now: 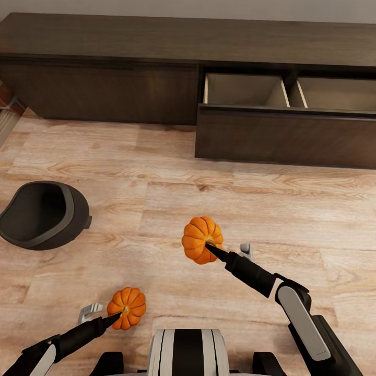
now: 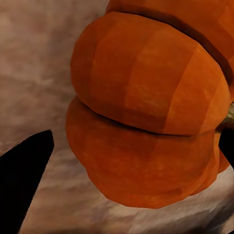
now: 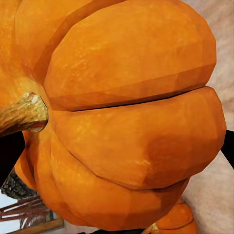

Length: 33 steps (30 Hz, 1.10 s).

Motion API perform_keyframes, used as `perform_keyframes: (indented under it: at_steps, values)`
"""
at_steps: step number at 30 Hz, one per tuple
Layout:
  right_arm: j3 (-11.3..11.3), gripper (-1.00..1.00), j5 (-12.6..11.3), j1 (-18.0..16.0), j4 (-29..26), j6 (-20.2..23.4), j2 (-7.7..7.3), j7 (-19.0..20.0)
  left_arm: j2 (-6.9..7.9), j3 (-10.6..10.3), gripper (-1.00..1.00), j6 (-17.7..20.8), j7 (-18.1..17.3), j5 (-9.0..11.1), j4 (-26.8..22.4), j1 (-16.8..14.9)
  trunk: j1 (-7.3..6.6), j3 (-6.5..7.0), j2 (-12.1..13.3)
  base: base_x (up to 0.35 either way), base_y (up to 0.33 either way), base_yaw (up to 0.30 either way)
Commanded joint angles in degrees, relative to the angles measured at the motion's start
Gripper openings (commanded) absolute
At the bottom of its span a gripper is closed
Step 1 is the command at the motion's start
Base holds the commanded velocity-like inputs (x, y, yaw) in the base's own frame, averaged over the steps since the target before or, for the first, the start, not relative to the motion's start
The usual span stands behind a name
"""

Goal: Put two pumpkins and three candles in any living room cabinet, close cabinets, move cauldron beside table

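Two orange pumpkins are held above the wood floor. My left gripper (image 1: 120, 314) is shut on the nearer pumpkin (image 1: 127, 307), whose ribbed side (image 2: 146, 97) sits between the black fingertips (image 2: 24, 170). Further out, my right gripper (image 1: 211, 247) is shut on the other pumpkin (image 1: 201, 239), seen close with its stem (image 3: 22, 113). The dark brown cabinet (image 1: 104, 94) runs along the far wall. Its right front (image 1: 282, 137) is pulled out, and its beige compartments (image 1: 243, 90) look bare. The dark cauldron (image 1: 44, 215) lies tipped on the floor at left. Candles and table are out of view.
Wood floor (image 1: 292, 219) stretches between me and the cabinet. My own base (image 1: 188, 351) shows at the bottom edge. A pale object (image 1: 6, 117) pokes in at the left edge beside the cabinet's end.
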Motion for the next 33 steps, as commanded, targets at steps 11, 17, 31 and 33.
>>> perform_keyframes:
  at_steps: [11,17,31,33]
  values:
    - [0.01,-1.00,-0.27,-0.04,0.02,0.21,0.18,-0.14,-0.06,0.20,-1.00,0.27,-0.01,-0.21,0.11,-0.01,0.00,-0.03,-0.01,0.000,0.000,0.000]
    - [0.01,-1.00,-0.27,-0.03,0.02,0.21,0.04,-0.06,-0.06,0.20,-1.00,0.27,-0.01,-0.19,0.11,-0.01,0.00,-0.03,-0.01,0.000,0.000,0.000]
    - [0.01,-1.00,-0.27,-0.02,0.02,0.14,0.03,0.03,-0.06,0.20,-1.00,0.27,-0.05,-0.19,0.10,-0.01,-0.02,0.20,0.01,0.000,0.000,0.000]
    - [0.01,-1.00,-0.27,-0.01,0.02,0.14,0.03,0.07,-0.06,0.20,-1.00,0.27,-0.06,-0.19,0.13,-0.01,-0.07,0.64,0.03,0.000,0.000,0.000]
